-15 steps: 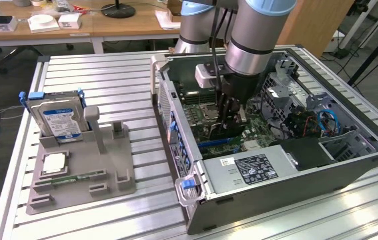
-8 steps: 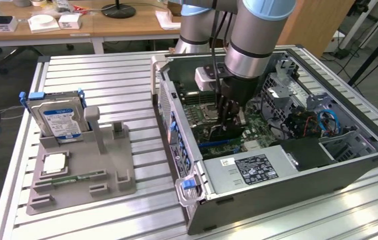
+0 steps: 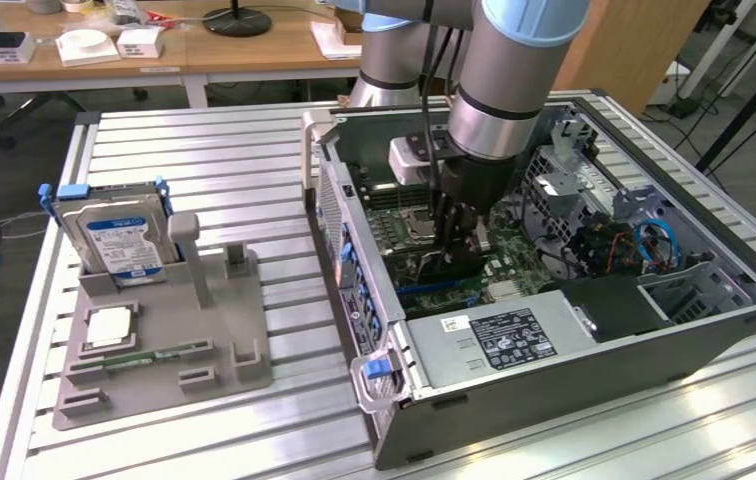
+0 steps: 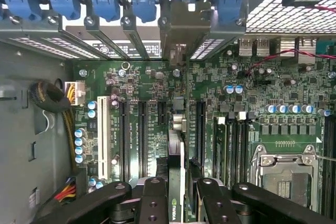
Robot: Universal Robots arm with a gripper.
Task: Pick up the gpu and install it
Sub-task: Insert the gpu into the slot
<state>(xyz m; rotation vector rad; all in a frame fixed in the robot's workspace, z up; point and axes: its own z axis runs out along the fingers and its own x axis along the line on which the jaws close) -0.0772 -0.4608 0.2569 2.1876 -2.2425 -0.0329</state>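
Exterior view: the gripper point(image 3: 462, 255) reaches down inside the open computer case point(image 3: 752, 290), over the green motherboard point(image 3: 518, 255). The hard drive point(image 3: 114, 240) stands in its grey rack, well apart.

Wrist view: the fingers point(image 4: 153, 203) clamp the graphics card point(image 4: 176, 182) edge-on (logo visible), its bracket toward the rear slots point(image 4: 178, 35). It appears poised over a slot point(image 4: 200, 129); any tilt risks jamming the connector.

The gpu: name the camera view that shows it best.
The wrist view: the gpu stands edge-on between the hand's fingers, over the motherboard's slots. The exterior view gives just a dark sliver of it under the arm.
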